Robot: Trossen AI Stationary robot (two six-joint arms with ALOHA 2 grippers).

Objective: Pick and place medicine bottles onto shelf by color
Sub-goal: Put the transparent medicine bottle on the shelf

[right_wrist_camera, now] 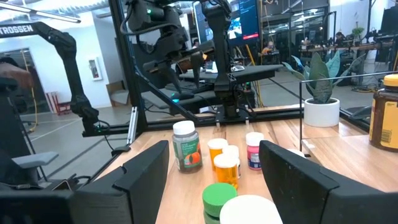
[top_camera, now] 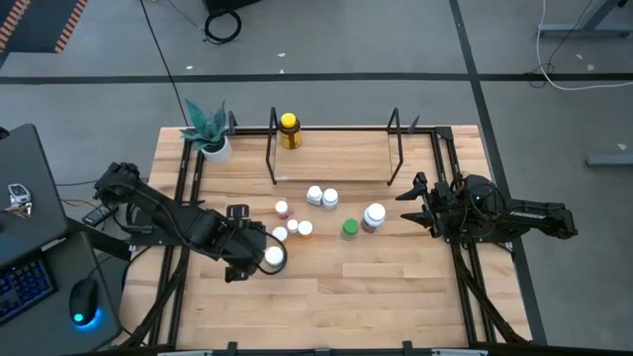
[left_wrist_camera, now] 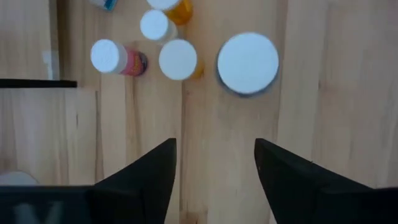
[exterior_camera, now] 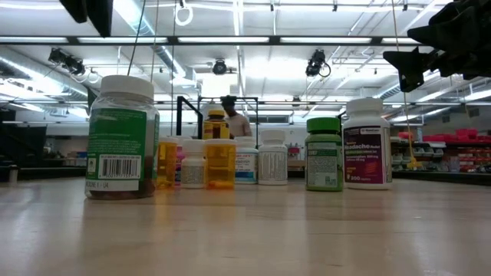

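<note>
Several medicine bottles stand in a cluster mid-table: a green one (top_camera: pixel 350 227), a white purple-labelled one (top_camera: pixel 374 215), small orange, pinkish and white ones (top_camera: pixel 293 227), and a bigger green-labelled, white-capped one (top_camera: pixel 274 258) (left_wrist_camera: pixel 247 62) (exterior_camera: pixel 123 138). A yellow-capped amber bottle (top_camera: pixel 288 130) stands on the shelf (top_camera: pixel 336 158) at the far edge. My left gripper (top_camera: pixel 240 259) (left_wrist_camera: pixel 214 146) hangs open above the table, pointing down, just left of the bigger bottle. My right gripper (top_camera: pixel 407 198) (right_wrist_camera: pixel 214 152) is open, raised, right of the green and white bottles.
A potted plant (top_camera: pixel 213 146) stands at the table's far-left corner. Black frame rails (top_camera: pixel 183 188) run along both table sides. Bare wood (top_camera: pixel 346 297) lies near the table's near edge. A person shows far behind the table (exterior_camera: pixel 234 119).
</note>
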